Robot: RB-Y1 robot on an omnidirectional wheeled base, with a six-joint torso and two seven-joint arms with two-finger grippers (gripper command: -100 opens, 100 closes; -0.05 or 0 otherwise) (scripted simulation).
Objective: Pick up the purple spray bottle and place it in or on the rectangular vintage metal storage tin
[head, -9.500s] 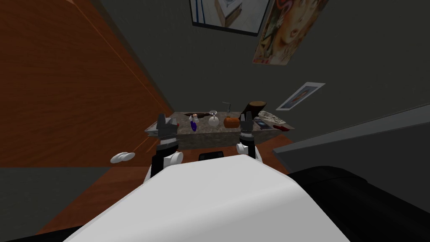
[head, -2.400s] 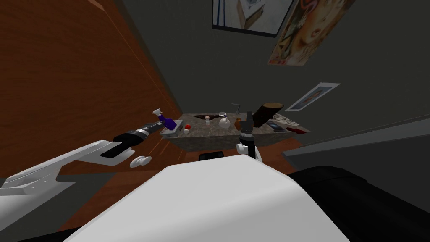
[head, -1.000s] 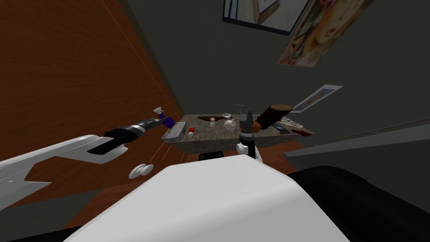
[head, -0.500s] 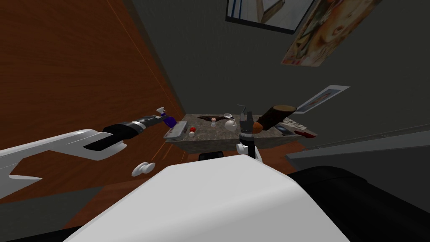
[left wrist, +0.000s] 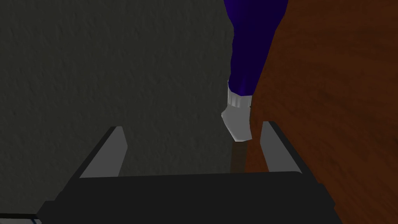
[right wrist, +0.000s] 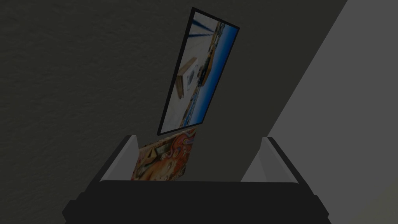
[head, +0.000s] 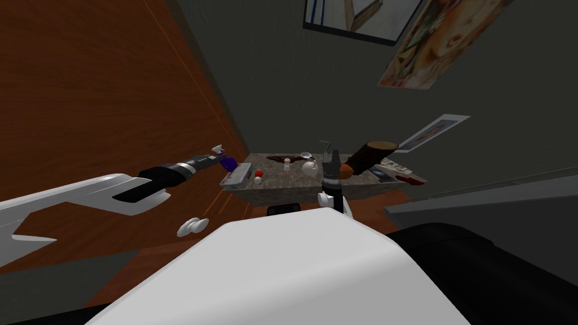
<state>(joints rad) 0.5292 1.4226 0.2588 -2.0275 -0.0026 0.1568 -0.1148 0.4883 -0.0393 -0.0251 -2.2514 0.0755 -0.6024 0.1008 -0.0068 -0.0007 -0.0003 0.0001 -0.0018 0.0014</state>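
Table (head: 282, 193): carries the tin (head: 237, 175) on its left corner, within my left arm's reach. Left arm: stretched long and nearly level toward that corner. Bottle (head: 227, 162): in the air just beside the tin's outer edge, seemingly not over it, white neck toward the left gripper (left wrist: 193, 128). Its fingers stand apart, and the neck lies between them, near one, unclamped. I judge a drop here risks missing the tin. Right gripper (head: 332, 155): raised before the table, fingers apart, idle.

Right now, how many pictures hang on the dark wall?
3: a framed picture at the top, a poster beside it, a small print lower down. More may be hidden.
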